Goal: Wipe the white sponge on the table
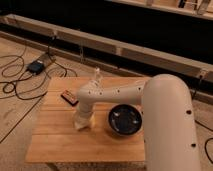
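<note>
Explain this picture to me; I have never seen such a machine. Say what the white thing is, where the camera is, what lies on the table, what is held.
The big white shape is a robot arm. The one picture looks down on it from above; the camera's mount is unknown. The gripper at the arm's end is down at the white sponge on the wooden table; whether it holds it cannot be told. A black bowl sits beside the sponge, a dark brown-red bar farther back.
</note>
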Controlling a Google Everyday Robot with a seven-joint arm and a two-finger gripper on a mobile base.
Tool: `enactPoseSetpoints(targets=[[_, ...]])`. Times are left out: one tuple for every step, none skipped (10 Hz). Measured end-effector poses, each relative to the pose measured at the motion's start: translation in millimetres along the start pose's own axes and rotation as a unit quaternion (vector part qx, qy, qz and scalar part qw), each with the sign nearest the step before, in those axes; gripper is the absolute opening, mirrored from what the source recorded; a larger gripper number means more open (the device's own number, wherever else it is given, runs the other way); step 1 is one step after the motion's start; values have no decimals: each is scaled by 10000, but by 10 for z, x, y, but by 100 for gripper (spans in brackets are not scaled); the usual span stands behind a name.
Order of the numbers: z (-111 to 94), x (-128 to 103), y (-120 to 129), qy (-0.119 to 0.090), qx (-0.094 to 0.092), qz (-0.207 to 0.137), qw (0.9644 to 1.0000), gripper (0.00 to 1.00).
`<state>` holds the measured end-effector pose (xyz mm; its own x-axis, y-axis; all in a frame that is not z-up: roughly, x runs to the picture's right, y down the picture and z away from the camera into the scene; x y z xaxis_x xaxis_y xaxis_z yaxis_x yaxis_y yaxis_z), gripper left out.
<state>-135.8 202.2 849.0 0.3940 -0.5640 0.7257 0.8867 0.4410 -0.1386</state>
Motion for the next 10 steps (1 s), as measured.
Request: enactPoseSetpoints(targets=[[5,19,6,3,-5,72,10000,53],[5,28,6,9,-8,101,9999,45],[-9,50,3,21,-4,153,9999,33],[-17,61,2,18,0,188,9998,24],[-34,73,-7,11,15,222,9998,13],[-49,88,-12,12,28,244,9997,5],[-74,86,-30,-32,62,270,9996,0],[-97,78,-46,-81,91,282,9995,0],[-109,68,-53,-132,100,286,9995,0],[-125,57,-59,-202,90,281,9994,0]])
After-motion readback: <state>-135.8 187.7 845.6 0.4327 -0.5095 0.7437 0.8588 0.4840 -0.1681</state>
